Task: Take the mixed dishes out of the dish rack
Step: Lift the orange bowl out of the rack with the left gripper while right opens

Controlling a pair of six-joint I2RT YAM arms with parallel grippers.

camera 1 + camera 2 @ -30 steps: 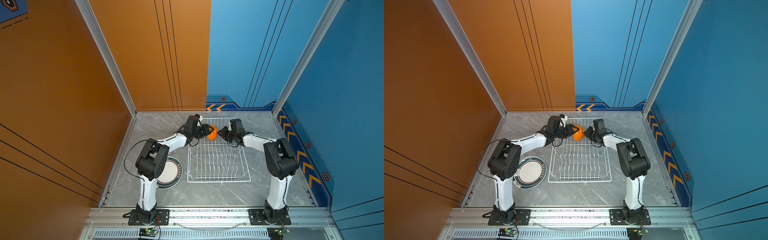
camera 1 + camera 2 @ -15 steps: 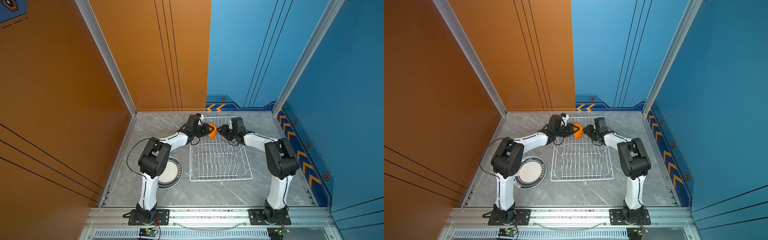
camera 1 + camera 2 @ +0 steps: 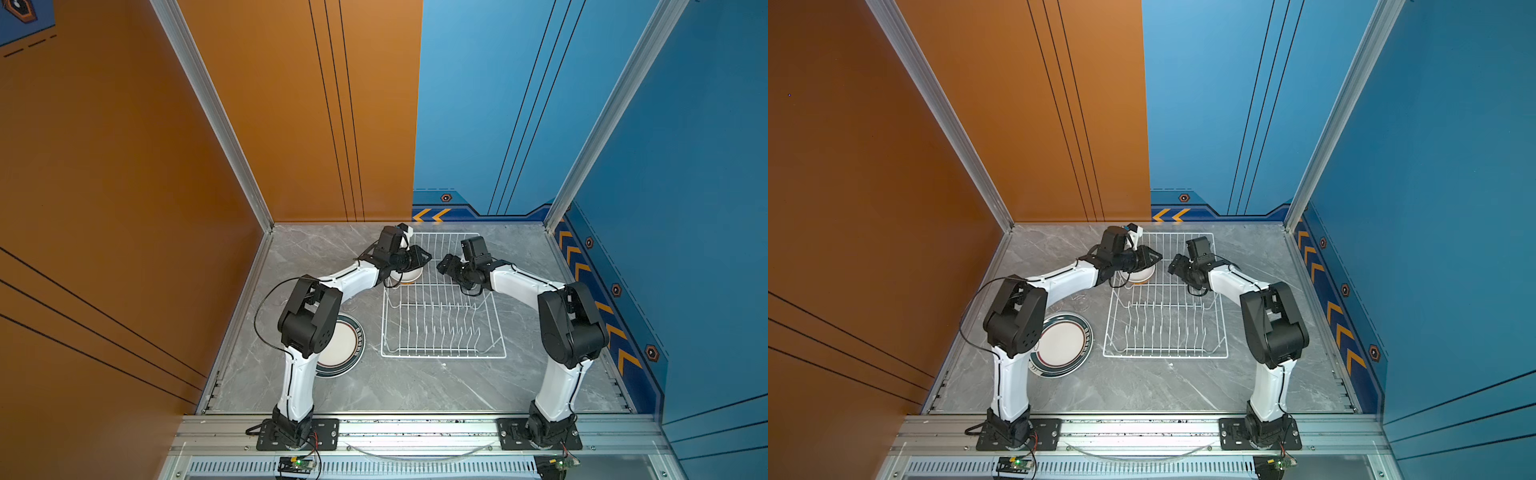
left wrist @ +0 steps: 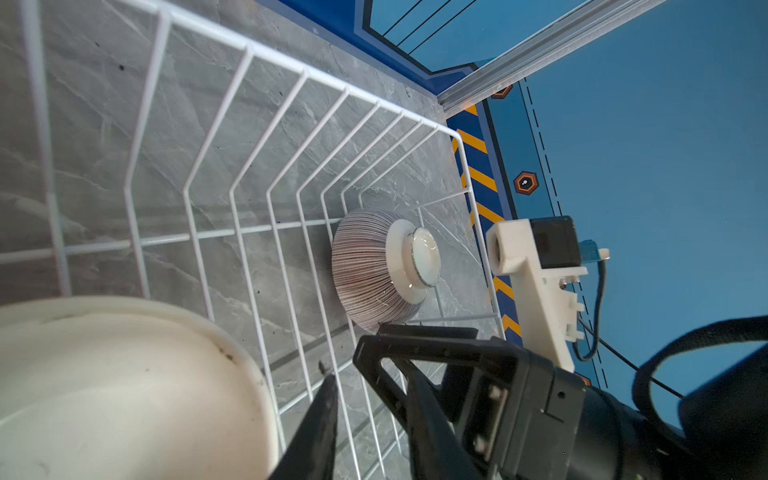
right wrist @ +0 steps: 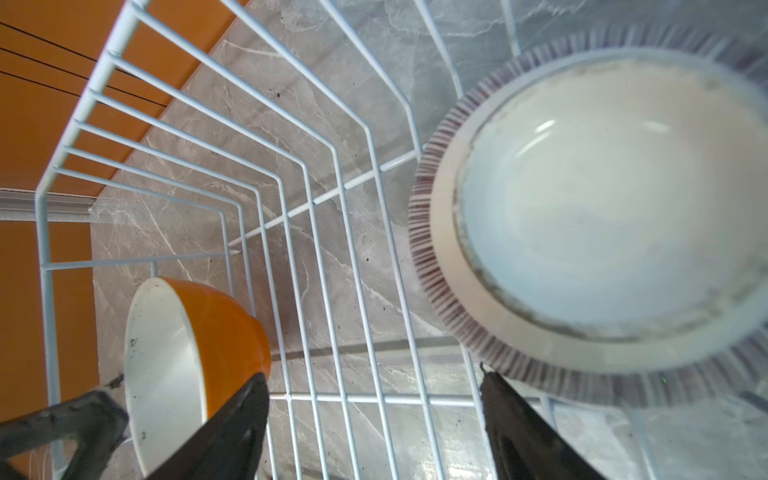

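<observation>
— How did our dish rack [image 3: 443, 356] sit?
— Long axis toward the back wall. A striped plate [image 3: 1065, 340] lay flat just left of it, unloaded.
— The orange bowl [image 5: 224, 328]?
— Rack's far left corner, mouth tipped up. Our left gripper [image 3: 423, 258] hung part open by its rim, likely to lift it out. Our right gripper [image 5: 372, 374] hung spread by the foot-up ribbed bowl [image 4: 365, 270], far right corner.

orange bowl [image 5: 224, 324] x1, ribbed bowl [image 4: 365, 270] x1, plate [image 3: 1065, 340] x1+, rack [image 3: 442, 356] x1
</observation>
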